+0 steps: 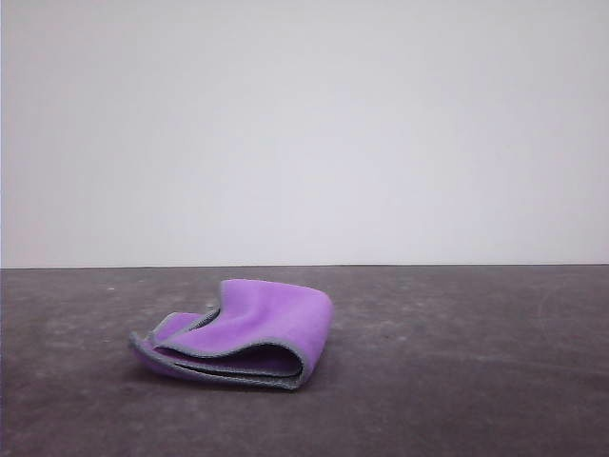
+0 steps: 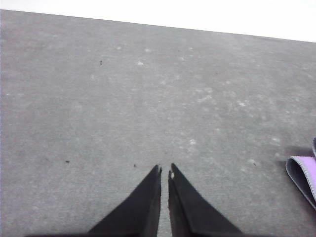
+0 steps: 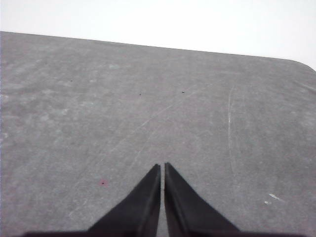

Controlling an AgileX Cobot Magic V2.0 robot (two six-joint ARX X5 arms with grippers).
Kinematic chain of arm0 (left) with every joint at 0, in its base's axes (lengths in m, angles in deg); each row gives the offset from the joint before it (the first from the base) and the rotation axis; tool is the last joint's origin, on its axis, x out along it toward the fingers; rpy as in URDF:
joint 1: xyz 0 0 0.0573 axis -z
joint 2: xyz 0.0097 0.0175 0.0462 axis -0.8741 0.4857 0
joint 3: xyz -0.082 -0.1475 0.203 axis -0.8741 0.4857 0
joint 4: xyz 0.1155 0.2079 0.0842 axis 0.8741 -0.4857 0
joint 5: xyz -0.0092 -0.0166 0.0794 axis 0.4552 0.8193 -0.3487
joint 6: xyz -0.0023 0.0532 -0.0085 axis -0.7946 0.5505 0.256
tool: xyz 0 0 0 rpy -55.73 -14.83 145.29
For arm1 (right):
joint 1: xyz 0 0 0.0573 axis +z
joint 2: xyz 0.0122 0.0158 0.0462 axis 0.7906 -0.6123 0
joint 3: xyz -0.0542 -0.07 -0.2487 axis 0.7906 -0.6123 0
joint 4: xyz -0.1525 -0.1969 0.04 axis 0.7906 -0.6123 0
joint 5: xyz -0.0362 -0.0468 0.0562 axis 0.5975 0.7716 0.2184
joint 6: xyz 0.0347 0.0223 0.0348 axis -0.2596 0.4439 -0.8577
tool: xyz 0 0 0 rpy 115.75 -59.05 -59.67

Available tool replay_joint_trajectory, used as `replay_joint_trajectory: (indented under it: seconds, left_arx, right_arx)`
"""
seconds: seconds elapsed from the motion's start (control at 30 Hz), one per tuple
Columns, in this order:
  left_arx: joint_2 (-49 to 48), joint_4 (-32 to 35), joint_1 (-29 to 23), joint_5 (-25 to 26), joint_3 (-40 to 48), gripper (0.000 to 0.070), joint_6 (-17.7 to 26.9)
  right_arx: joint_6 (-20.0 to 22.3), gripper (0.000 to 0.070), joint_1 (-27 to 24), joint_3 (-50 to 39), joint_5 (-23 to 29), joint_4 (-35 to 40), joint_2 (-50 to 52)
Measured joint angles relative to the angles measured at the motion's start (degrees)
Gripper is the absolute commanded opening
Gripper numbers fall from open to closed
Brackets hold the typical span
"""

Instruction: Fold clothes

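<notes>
Cloth (image 1: 249,331) lies on the dark grey surface (image 1: 476,381), a little left of centre in the front view, doubled over with the purple face out and a grey stitched edge tracing the open layers toward the camera. Fold is loose: upper layer bulges and curls, rounded at the right end, not pressed flat. Risk, as a judgement: soft, springy pile could let the top layer creep or spring open if left as is, and any further pinch might catch a single layer and drag the bundle across the surface instead of folding it. Left hand (image 2: 165,169) has its tapered black fingers nearly together, a slim gap between them, holding nothing, over bare surface with a corner of the cloth off to one side. Right hand (image 3: 162,165) is likewise pinched narrow and empty. Surface is matte, scuffed, speckled.
</notes>
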Motion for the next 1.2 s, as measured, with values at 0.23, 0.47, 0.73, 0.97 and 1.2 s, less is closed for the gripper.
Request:
replay_joint_trajectory:
  seconds: [0.23,0.47,0.73,0.97,1.2]
  left_arx:
    - [0.0,-0.02,0.0,0.0,0.0,0.0016,-0.02]
    - [0.0,-0.02,0.0,0.0,0.0,0.0016,-0.02]
    - [0.0,-0.02,0.0,0.0,0.0,0.0016,-0.02]
    - [0.0,0.0,0.0,0.0,0.0,0.0016,-0.02]
    - [0.0,-0.02,0.0,0.0,0.0,0.0016,-0.01]
  right_arx:
    - [0.0,0.0012,0.0,0.0,-0.02,0.02,0.0]
    - [0.0,0.0012,0.0,0.0,0.0,0.02,0.0]
    - [0.0,0.0012,0.0,0.0,-0.01,0.02,0.0]
    - [0.0,0.0012,0.0,0.0,0.0,0.02,0.0]
    - [0.0,0.0012,0.0,0.0,-0.02,0.02,0.0]
